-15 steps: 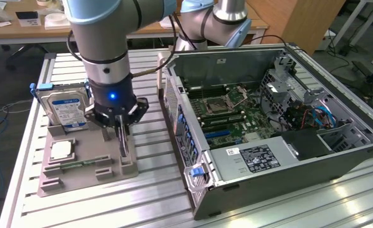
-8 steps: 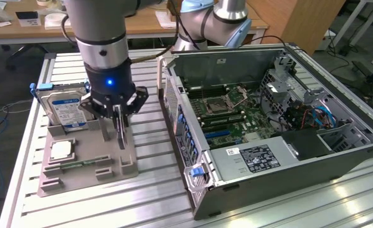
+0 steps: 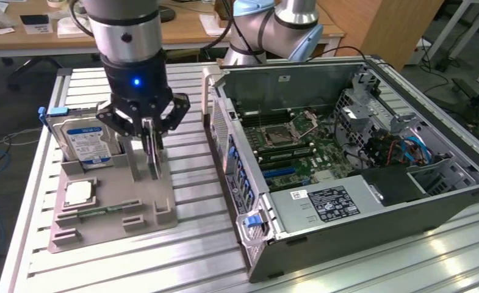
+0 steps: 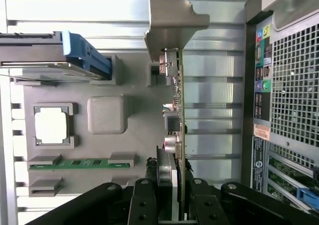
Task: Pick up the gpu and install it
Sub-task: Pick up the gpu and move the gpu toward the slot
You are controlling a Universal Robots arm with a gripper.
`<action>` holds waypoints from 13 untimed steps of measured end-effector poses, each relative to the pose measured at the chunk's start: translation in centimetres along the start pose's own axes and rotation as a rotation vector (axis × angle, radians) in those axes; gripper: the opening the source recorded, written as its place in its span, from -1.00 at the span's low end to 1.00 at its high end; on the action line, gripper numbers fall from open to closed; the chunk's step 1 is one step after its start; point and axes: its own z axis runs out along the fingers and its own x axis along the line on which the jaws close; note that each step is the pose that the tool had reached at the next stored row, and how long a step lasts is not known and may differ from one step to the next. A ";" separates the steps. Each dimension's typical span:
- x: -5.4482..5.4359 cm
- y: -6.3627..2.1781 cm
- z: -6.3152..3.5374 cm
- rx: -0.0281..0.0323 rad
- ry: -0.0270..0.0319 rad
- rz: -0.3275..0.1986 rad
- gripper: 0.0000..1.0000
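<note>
A: Fingers (image 3: 148,135), what state?

B: Clenched on the gpu (image 4: 179,115). They pinch the card across its two flat faces, one finger on each side.

A: How does the card sit in that grip?

B: On edge, hanging below the fingers. Its long axis runs level, straight out from between the fingers. The silver bracket (image 4: 174,25) is at the end farthest from them, and the fingers grip near the opposite end.

A: Is it clear of the tray (image 4: 137,140)?

B: Cannot tell. The lower edge is close to the tray top, but contact isn't readable. The bracket end reaches out past the tray edge, over the bare surface (image 3: 190,256).

A: What's the relation that matters?

B: The computer case (image 3: 370,226) lies sideways from the fingers, on the side the green board face points to. The card's long axis is about parallel to the case's rear port panel. A strip of bare surface lies between the card and that panel, so they are near but apart.

A: And the case itself?

B: It lies on its side, open face up. The blue slots (image 3: 287,174) on the board are beyond the rear panel from the fingers, down inside the case walls.

A: Anything on the other side of the fingers?

B: Yes, away from the case, all parked in the tray: the hard drive (image 3: 85,143) standing on edge, the processor (image 4: 50,125) and the memory stick (image 4: 79,162). None touches the fingers or the card.

A: Judgement on progress?

B: The pick looks made or nearly made. The card is not in the case.
</note>
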 end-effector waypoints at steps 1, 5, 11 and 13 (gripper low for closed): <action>0.0 0.01 -0.45 0.0001 0.0001 0.000 -0.44; -0.1 0.02 -2.29 0.0000 0.0005 0.000 -0.44; -0.1 0.05 -5.03 0.0001 0.0012 0.000 -0.44; -0.2 0.05 -5.93 0.0000 0.0015 0.000 -0.44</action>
